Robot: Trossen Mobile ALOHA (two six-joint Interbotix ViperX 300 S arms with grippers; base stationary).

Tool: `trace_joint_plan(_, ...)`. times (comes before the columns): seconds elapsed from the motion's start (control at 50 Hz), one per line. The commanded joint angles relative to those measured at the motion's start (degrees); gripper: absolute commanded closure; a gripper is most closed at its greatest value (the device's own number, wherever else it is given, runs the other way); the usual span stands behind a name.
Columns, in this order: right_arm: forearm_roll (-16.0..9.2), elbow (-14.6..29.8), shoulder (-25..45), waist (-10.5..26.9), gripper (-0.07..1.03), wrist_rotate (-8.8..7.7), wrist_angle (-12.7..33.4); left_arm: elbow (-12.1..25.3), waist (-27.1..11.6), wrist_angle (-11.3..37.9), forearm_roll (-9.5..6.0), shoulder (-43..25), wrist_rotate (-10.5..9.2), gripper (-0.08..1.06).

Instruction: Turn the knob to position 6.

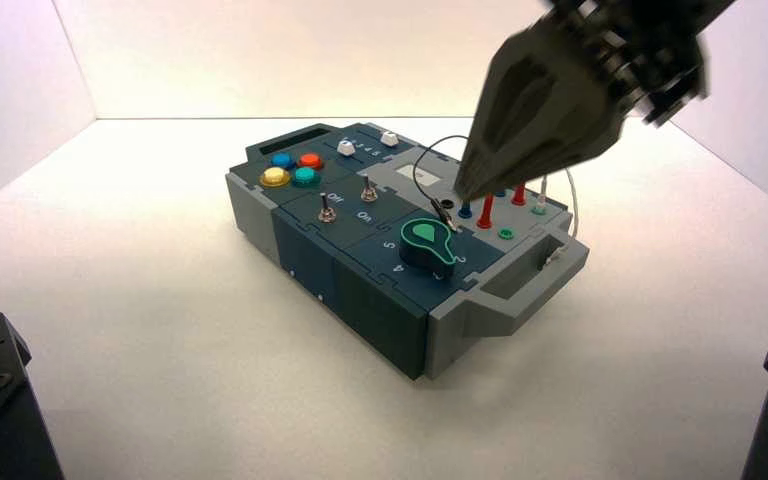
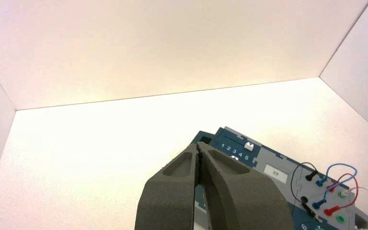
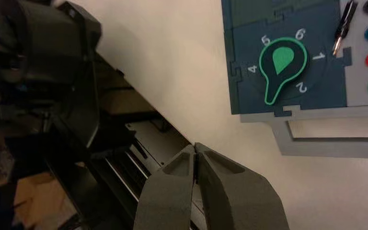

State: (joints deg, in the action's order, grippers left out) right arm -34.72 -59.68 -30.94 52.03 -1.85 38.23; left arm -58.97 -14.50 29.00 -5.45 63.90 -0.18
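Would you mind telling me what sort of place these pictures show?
Probably a robot test bench: a white-walled enclosure, a practice box with a green knob, and a gripper overhead.

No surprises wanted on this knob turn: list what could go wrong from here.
1. The right end effector is shut and off the knob; unless it opens, it may not grip it.
2. The pointer sits between 2 and 4, opposite 6; one turn may stop short, at 5.
3. A black probe tip lies beside 1; a wide grasp might snag it.
The left end effector waits shut.
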Motion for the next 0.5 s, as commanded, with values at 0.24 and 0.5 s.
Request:
trace_joint_plan(0.24,1.4,1.6,7.2,0.4,0.98,-0.26,-1.4,1.8,-0.1,-0.7,-0.09,-0.7,0.44,1.01)
trace_joint_plan(0.5,1.5,2.5,9.9,0.4,0.98,-0.35,-1.7,1.8,-0.1,-0.7,-0.09,-0.8,0.88,1.01)
